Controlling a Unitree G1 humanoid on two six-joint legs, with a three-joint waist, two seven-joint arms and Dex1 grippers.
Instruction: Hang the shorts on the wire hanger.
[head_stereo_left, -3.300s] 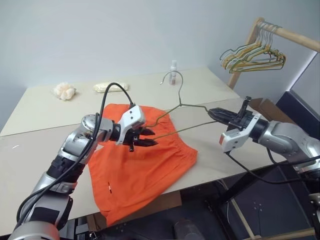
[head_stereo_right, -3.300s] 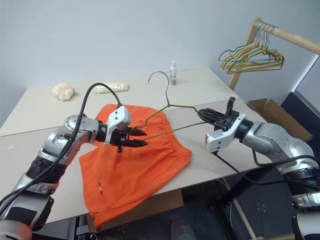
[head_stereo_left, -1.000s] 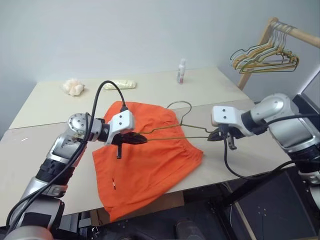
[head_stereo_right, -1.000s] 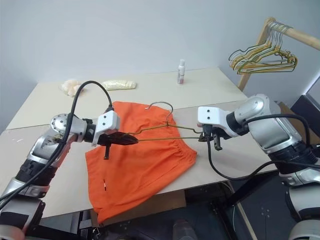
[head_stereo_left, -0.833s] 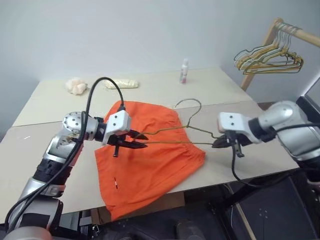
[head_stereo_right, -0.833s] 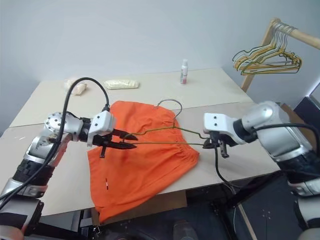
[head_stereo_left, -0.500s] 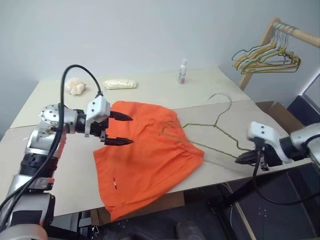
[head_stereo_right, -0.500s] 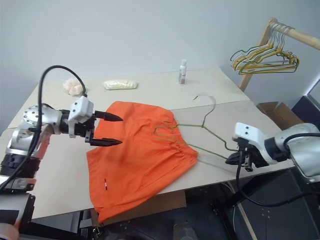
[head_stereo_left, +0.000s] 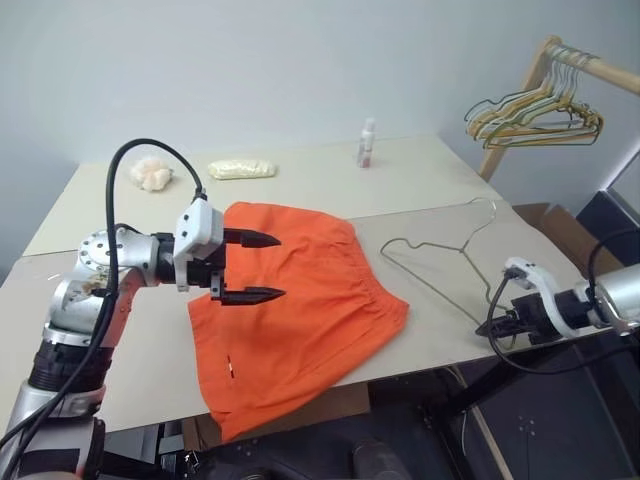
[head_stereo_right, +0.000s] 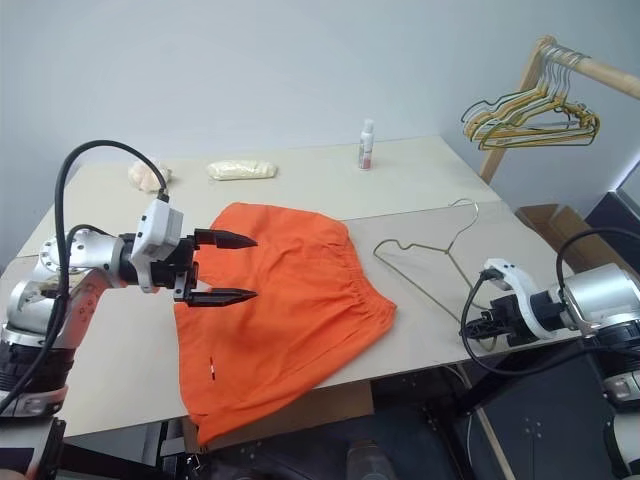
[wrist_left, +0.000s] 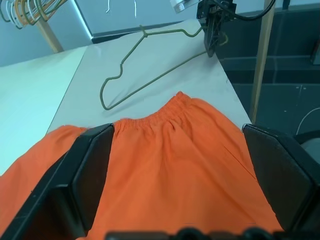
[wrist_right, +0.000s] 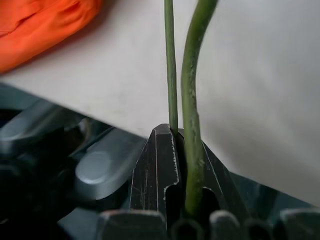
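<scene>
The orange shorts lie flat on the table, waistband toward the right. My left gripper hovers open over their left part, with nothing between its fingers. The wire hanger lies on the table to the right of the shorts, apart from them, hook pointing away. My right gripper sits at the table's near right edge, shut on the hanger's near corner. The left wrist view looks over the shorts to the hanger and the right gripper.
A wooden rack at the back right carries bunched green, yellow and tan hangers. A small bottle, a pale yellow bundle and a white crumpled lump stand along the far side. A cardboard box sits beyond the right edge.
My left gripper opened, let go of the hanger and lifted away. My right gripper drew the hanger right and down to the table edge, clear of the shorts.
</scene>
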